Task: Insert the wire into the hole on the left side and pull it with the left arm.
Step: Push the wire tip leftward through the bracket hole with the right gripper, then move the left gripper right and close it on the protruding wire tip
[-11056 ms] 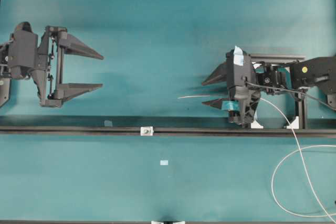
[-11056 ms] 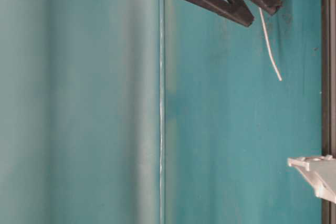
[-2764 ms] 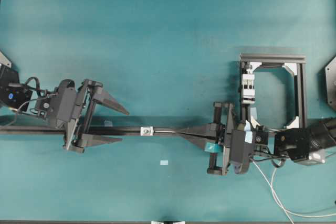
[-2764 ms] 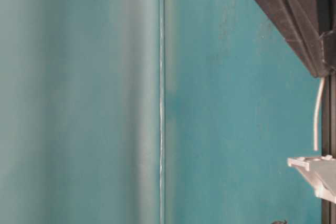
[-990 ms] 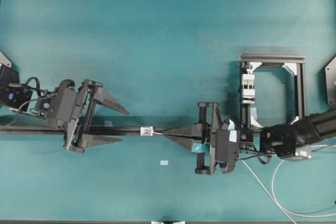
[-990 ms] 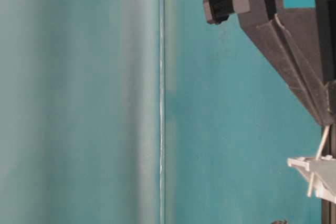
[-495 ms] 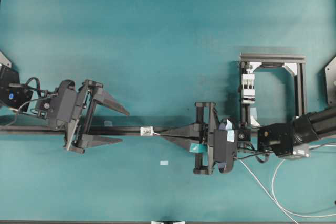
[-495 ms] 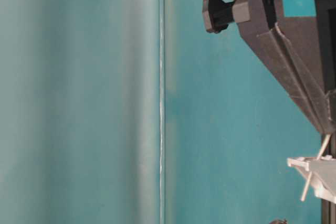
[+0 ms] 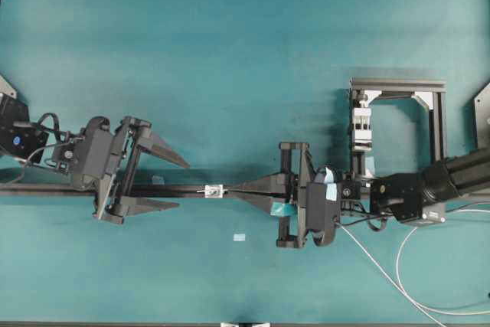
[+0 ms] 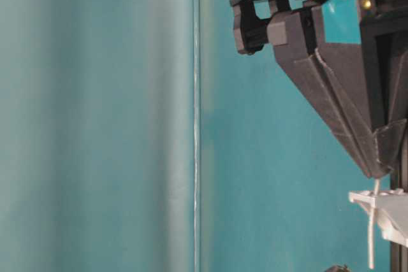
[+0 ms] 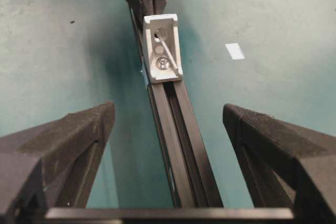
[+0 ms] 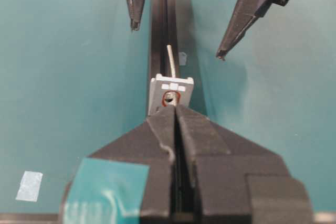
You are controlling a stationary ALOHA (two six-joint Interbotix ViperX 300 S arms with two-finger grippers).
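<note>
The small silver bracket (image 9: 214, 190) sits on the black rail (image 9: 46, 189). My right gripper (image 9: 232, 189), marked with teal tape, is shut on the wire with its tips right against the bracket (image 12: 170, 88) and its hole (image 12: 170, 98). The wire (image 11: 169, 57) passes through the hole, and its stiff tip (image 12: 171, 56) sticks out on the left side, angled down over the bracket's base. The rest of the wire loops at the right (image 9: 429, 269). My left gripper (image 9: 182, 185) stands open astride the rail, its fingertips (image 11: 107, 113) short of the wire tip and not touching it.
A black frame holding a white clamp block (image 9: 360, 128) stands at the right behind the right arm. A pale tape rectangle (image 9: 240, 237) lies on the teal table in front of the rail. The rail (image 11: 184, 145) runs between the left fingers.
My right gripper has moved left up to the bracket, pushing the wire further through the hole so its tip sticks out longer on the left. The left gripper has moved down over the rail.
</note>
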